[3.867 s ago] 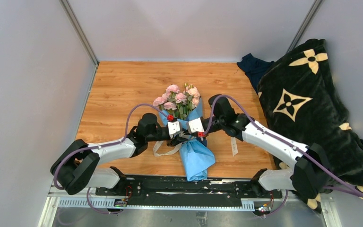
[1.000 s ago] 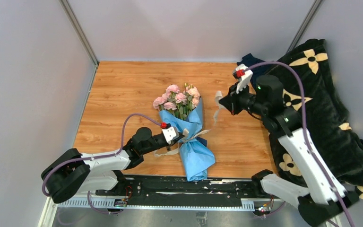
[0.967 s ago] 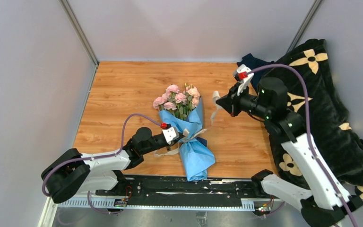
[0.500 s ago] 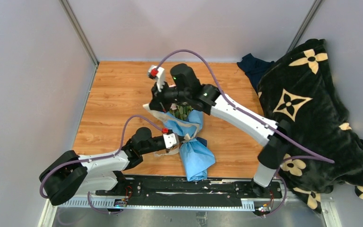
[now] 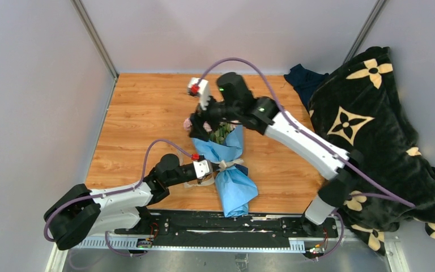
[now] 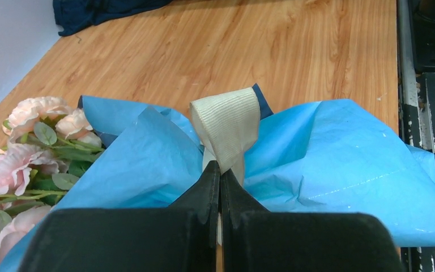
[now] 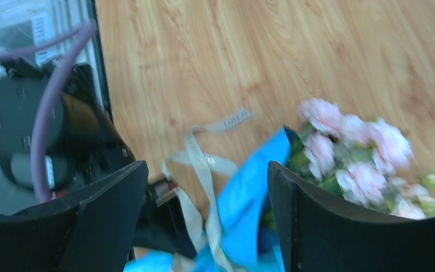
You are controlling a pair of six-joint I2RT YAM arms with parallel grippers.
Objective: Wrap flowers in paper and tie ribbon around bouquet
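The bouquet lies mid-table, its light blue paper (image 5: pixel 233 184) in a cone around the flowers (image 5: pixel 222 134), pale pink roses with green leaves. The cream ribbon (image 5: pixel 225 165) circles the cone's waist. My left gripper (image 5: pixel 208 169) is shut on the ribbon (image 6: pixel 226 122) right at the paper (image 6: pixel 340 164), with the flowers (image 6: pixel 25 147) beyond it. My right gripper (image 5: pixel 199 126) hovers open above the flower heads, holding nothing. Between its fingers (image 7: pixel 207 167) show the ribbon (image 7: pixel 197 156) lying loose on the wood, the paper (image 7: pixel 252 184) and the flowers (image 7: pixel 351 141).
A black blanket with cream flower shapes (image 5: pixel 374 124) is heaped along the right side, and a dark navy cloth (image 5: pixel 303 79) lies at the back right. Grey walls close in the wooden table (image 5: pixel 141 107). The arms' base rail (image 5: pixel 204 221) runs along the near edge.
My right arm swung from the right side across to above the flowers, carrying the ribbon end over, then opened and let it drop left of the bouquet. The left gripper closed.
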